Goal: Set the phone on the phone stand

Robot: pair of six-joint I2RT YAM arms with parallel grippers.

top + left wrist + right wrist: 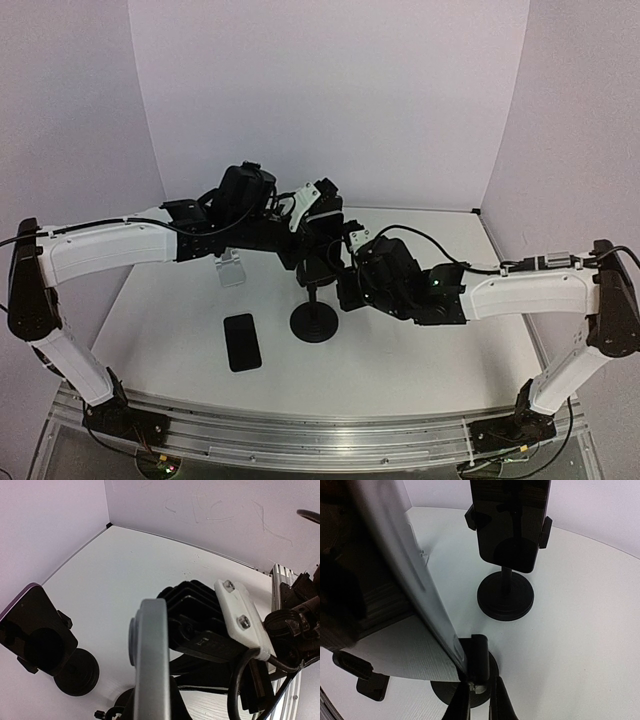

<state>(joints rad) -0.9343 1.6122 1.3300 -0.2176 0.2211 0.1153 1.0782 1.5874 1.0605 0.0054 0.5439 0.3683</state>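
I'm seating it now: my left jaws (312, 232), clamped on the thin silver slab phone (405, 565), bring its lower edge against the cradle of the black round-based phone stand (479, 652). My right jaws (477, 702) sit just below that cradle, and I cannot tell whether they are gripping or loose. Next I should settle the phone fully, then release gently.

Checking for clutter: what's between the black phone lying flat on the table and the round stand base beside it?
Nothing; the top view shows only bare table between the flat phone and the stand base.
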